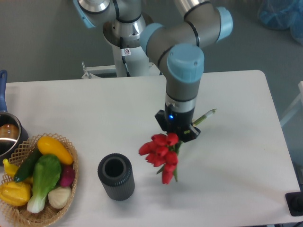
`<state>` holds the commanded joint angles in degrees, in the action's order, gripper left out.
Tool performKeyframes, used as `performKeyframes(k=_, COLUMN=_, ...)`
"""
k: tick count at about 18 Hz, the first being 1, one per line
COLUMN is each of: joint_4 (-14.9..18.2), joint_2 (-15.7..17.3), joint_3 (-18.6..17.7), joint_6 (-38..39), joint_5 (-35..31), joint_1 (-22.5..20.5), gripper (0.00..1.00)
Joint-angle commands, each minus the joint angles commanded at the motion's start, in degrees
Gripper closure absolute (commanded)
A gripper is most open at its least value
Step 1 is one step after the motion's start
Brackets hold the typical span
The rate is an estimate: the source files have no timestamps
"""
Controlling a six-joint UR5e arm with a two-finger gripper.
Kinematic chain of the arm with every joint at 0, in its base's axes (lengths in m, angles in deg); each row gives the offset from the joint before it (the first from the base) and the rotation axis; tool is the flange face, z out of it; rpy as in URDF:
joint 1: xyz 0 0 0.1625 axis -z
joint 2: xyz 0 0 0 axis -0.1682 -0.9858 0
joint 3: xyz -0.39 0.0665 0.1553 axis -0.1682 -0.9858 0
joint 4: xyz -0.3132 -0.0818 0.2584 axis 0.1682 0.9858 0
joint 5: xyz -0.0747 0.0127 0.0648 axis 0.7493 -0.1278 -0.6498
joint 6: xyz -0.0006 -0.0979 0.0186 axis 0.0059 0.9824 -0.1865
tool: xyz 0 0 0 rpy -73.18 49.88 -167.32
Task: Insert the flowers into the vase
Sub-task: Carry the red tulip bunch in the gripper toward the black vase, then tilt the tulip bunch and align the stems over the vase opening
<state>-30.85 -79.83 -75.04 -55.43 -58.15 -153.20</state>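
Above the middle of the table, my pincer is clamped on the flowers, gripping the green stems partway along. The red buds hang out toward the lower left, and the cut ends of the stems stick out the other side, up and to the right. The bunch looks lifted clear of the surface, though from this single view I cannot be sure how high.

The vase stands upright near the front edge, its round mouth open and unobstructed, to the left of the buds and apart from them. A wicker basket of toy vegetables sits further left, near the vase, with a metal pot behind it.

As I judge it, the step in hand is carrying and reorienting. The stems must enter first, yet at present the buds point toward the vase. So I should turn my wrist until the stem ends hang down, bring them over the centre of the mouth, and only then descend. The bunch spreads wider than the opening, so I should lower slowly and straight, lest a leaf catch the rim and tip the vase toward the basket. I should release only once the stems are well inside.
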Motion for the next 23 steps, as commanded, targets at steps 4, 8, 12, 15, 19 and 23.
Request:
performKeyframes(k=4, joint_4=-4.4, joint_2=1.5, joint_3=-0.1, joint_6=5.6, joint_5=5.7, joint_1=0.2, gripper=1.00)
performKeyframes(k=8, joint_4=-5.1, joint_2=1.4, joint_3=0.2, joint_6=10.3, joint_5=6.7, joint_1=1.6, gripper=1.00)
performKeyframes(k=12, joint_4=-6.7, joint_2=-3.0, joint_3=2.7, joint_6=9.7, joint_5=6.3, joint_1=1.2, gripper=1.00)
performKeyframes(k=15, joint_4=-10.0, joint_2=-3.2, joint_3=3.1, joint_6=10.0, joint_5=12.4, joint_1=-0.2, gripper=1.00)
performKeyframes(k=19, joint_4=-11.8, joint_2=-3.1, joint_3=3.8, joint_6=9.8, joint_5=27.9, joint_1=-4.2, gripper=1.00)
performKeyframes(k=23, joint_4=-12.0, joint_2=-3.0, joint_3=3.8, joint_6=9.8, joint_5=33.5, joint_1=-5.8, gripper=1.00)
